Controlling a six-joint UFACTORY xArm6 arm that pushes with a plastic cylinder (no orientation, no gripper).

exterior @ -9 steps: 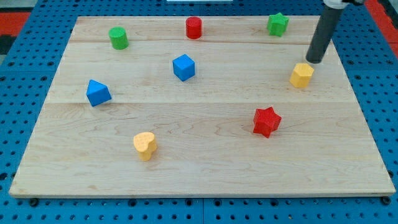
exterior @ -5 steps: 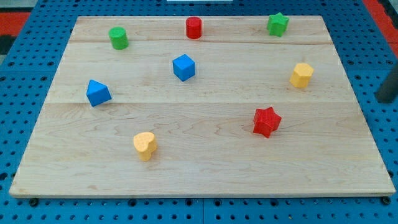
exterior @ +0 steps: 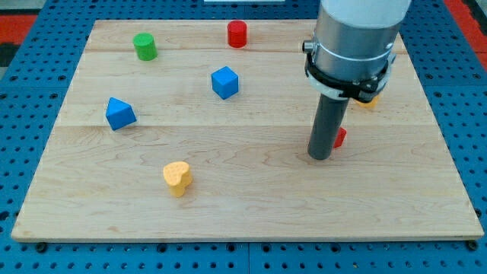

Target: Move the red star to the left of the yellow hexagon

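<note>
My tip [exterior: 320, 157] touches the red star [exterior: 340, 138] on the star's left; no jaws exist; next, keep pushing it toward the yellow hexagon [exterior: 370, 100].

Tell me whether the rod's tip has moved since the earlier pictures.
Yes. My tip was by the board's right edge; now it stands further left and lower in the view, against the red star's left side.

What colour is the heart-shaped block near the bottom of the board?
Yellow. The small yellow heart-shaped block shows clearly in the camera view, toward the view's bottom left.
</note>
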